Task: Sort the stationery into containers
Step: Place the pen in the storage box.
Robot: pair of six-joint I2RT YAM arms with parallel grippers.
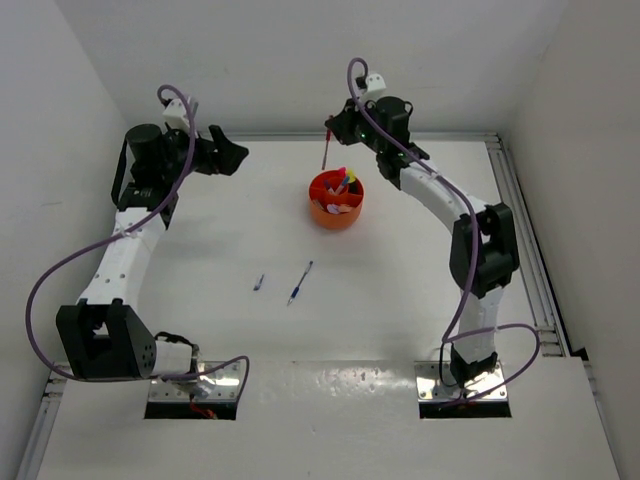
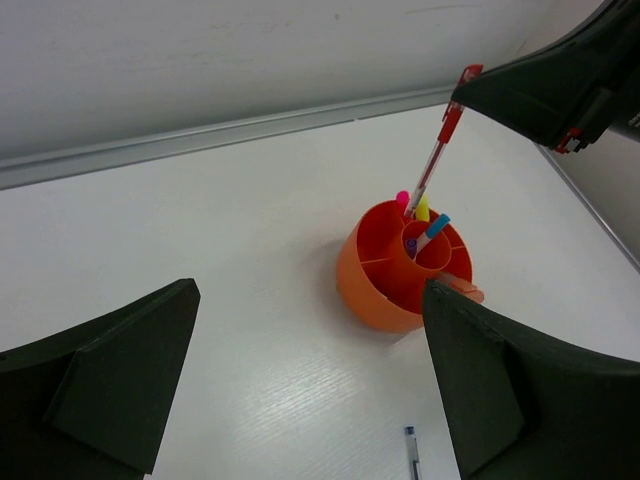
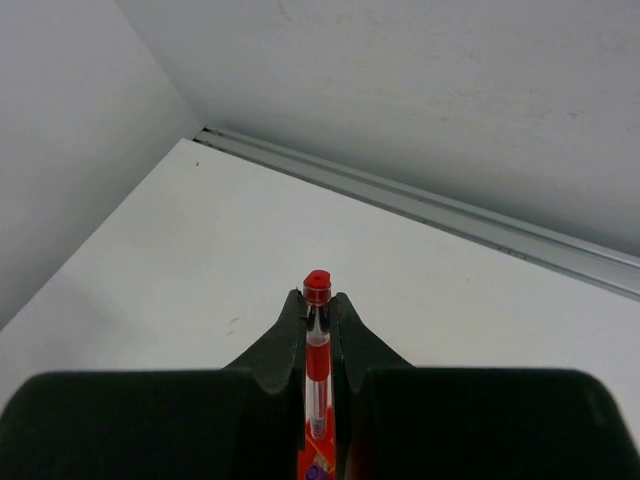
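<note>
Top view: the right gripper (image 1: 329,127), clamped on a red pen (image 1: 325,150), hangs at the far rim of the tub (image 1: 336,215). The left gripper (image 1: 238,158) stands open and empty. A blue pen (image 1: 300,283) lies on the table (image 1: 200,250).
Left wrist: the red pen slants down to the tub.
Right wrist: the jaws pinch the red pen.

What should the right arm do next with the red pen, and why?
Probably shift the right gripper over the orange tub, then lower: it is shut on the red pen, whose tip hangs by the far rim, not clearly inside.
</note>
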